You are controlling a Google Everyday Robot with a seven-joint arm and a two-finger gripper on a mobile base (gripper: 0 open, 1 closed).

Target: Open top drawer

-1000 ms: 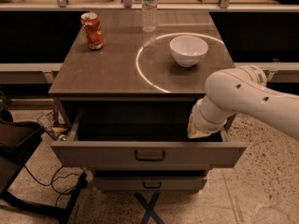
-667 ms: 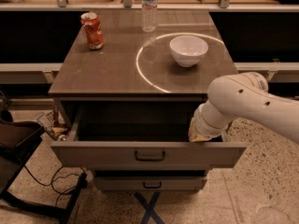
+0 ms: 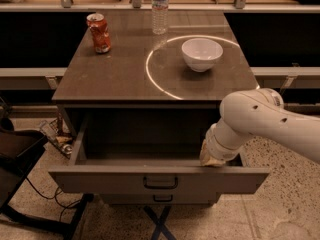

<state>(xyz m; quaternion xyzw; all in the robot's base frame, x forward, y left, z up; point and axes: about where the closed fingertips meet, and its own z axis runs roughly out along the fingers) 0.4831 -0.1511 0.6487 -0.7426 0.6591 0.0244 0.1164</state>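
Note:
The top drawer (image 3: 115,179) of the grey-brown cabinet stands pulled out toward me, its plain grey inside showing. Its small dark handle (image 3: 160,183) sits at the centre of the front. My white arm reaches in from the right and bends down into the drawer's right end. The gripper (image 3: 212,158) is low inside the drawer, just behind the front panel's top edge at the right. Its closed fingers show at the drawer front's top edge.
On the cabinet top (image 3: 115,79) stand a red can (image 3: 99,32), a clear water bottle (image 3: 159,8) and a white bowl (image 3: 202,53). A lower drawer front (image 3: 162,199) shows beneath. A dark chair (image 3: 20,154) and cables lie on the floor at left.
The arm's elbow has shifted a little to the right and down. The gripper has stayed at the drawer's right end. The drawer has moved further out toward me.

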